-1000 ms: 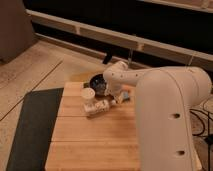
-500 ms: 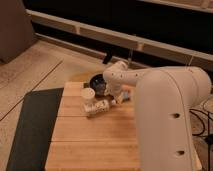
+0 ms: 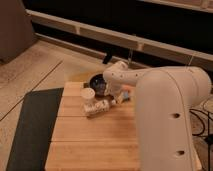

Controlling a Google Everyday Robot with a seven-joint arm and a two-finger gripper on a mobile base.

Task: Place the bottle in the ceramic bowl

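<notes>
On the wooden surface (image 3: 90, 142), far side: bottle (image 3: 97, 107) lies on its side, outside the ceramic bowl (image 3: 98, 83), just near of a cream cup (image 3: 88, 94). Tool (image 3: 116, 100) sits at the bottle's right end, spread wide; contact can't be told. Dark mat (image 3: 32, 125) lies left.

— Where's the gripper (image 3: 120, 98)?
— Low over the wooden board (image 3: 85, 140), jaws spread, just right of the bottle (image 3: 96, 107), which is lying on its side.
— The ceramic bowl (image 3: 97, 82)?
— At the board's far edge, cream cup (image 3: 88, 95) beside it.
</notes>
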